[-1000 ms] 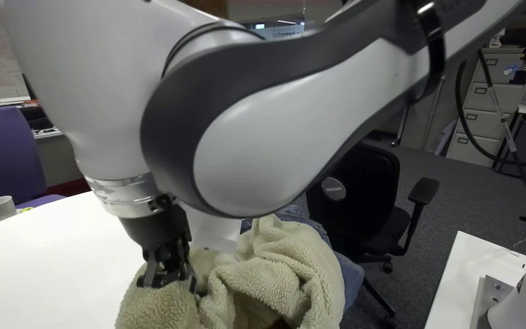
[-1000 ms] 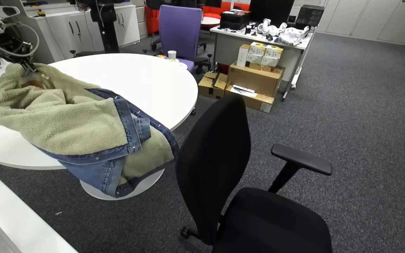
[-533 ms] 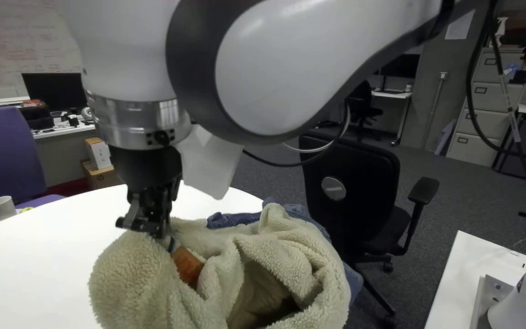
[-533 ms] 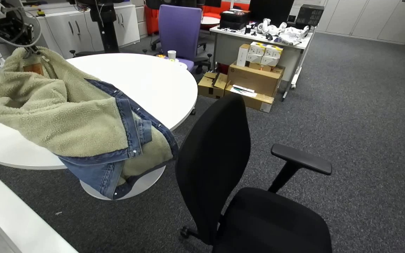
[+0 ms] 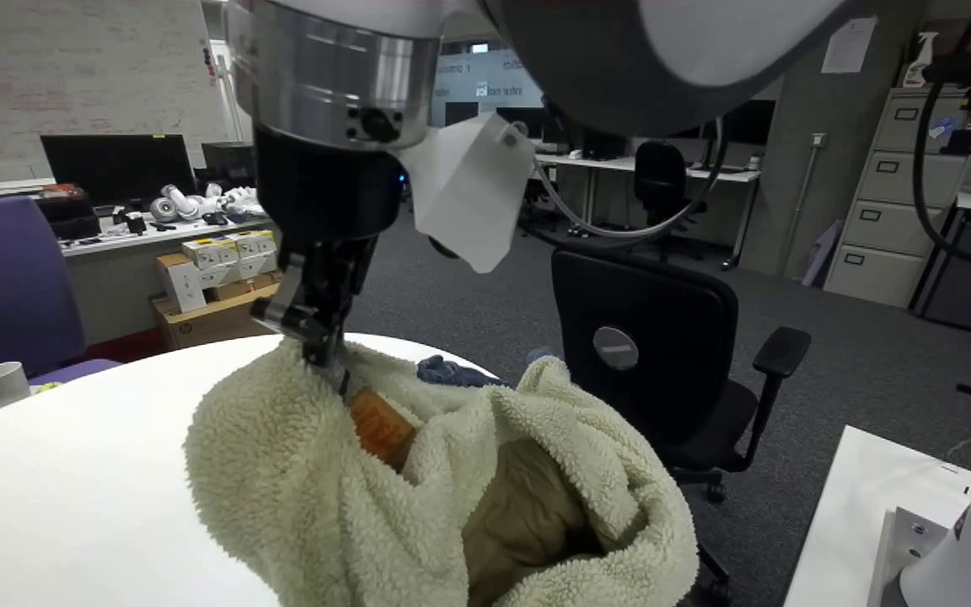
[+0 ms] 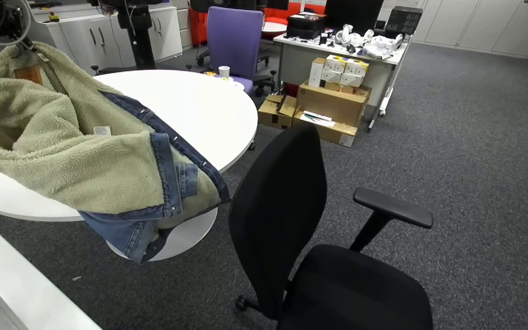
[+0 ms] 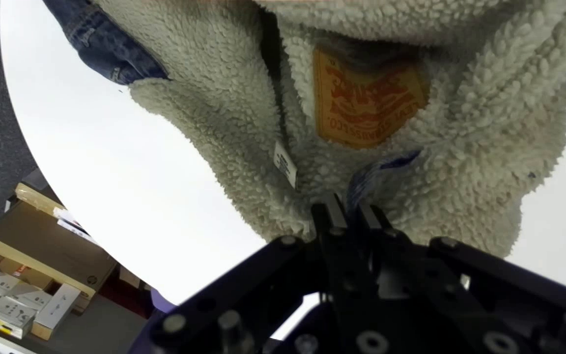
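Note:
A blue denim jacket with cream fleece lining lies bunched inside out on the round white table, seen in both exterior views and the wrist view. Its lower end hangs over the table edge. My gripper is shut on the jacket near the collar and holds that part raised. In the wrist view the fingertips pinch a dark blue strip, perhaps a hanging loop, beside the fleece. An orange-brown label sits just beyond the fingers. A small white tag is beside it.
The round white table is under the jacket. A black office chair stands close to its edge. A purple chair bears a white cup. Cardboard boxes stand under a desk. A white base table holds the robot's mount.
My gripper has risen, pulling the collar end of the jacket up. The label has come into fuller view. The hanging hem has drawn slightly toward the gripper's side.

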